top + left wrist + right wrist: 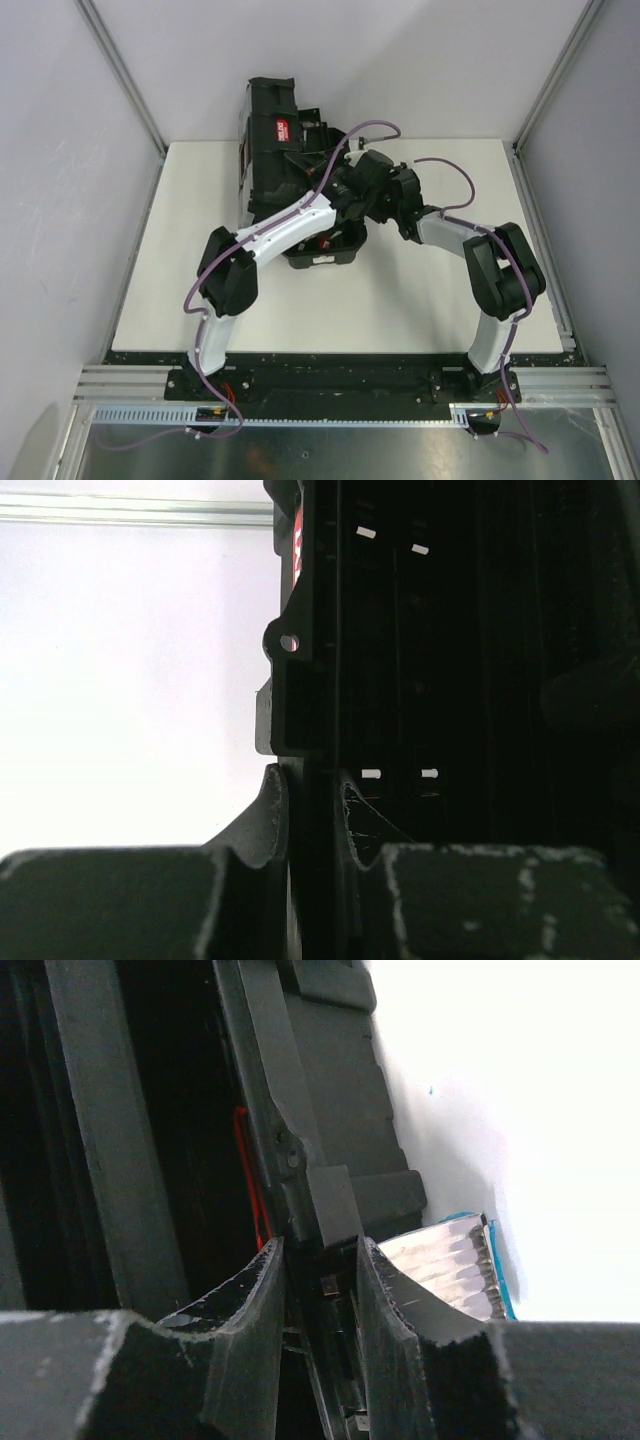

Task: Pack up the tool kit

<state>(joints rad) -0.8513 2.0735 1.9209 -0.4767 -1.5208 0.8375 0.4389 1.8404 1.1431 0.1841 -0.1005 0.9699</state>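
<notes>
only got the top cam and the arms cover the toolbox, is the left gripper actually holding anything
observer: yes, its wrist view shows the left gripper shut on a thin black wall of the toolbox.
operator: and the right one
observer: the right gripper straddles the toolbox rim and looks pinched on it.
operator: anything beside it
observer: a ribbed silver piece with a blue edge sits just outside one finger.

The toolbox (265,175) is black, with a red label (283,130) on its lid and a silvery ribbed latch (450,1260) edged in blue. The table (400,300) is white. The fingers (250,1305) are black, flecked with white scuffs.
</notes>
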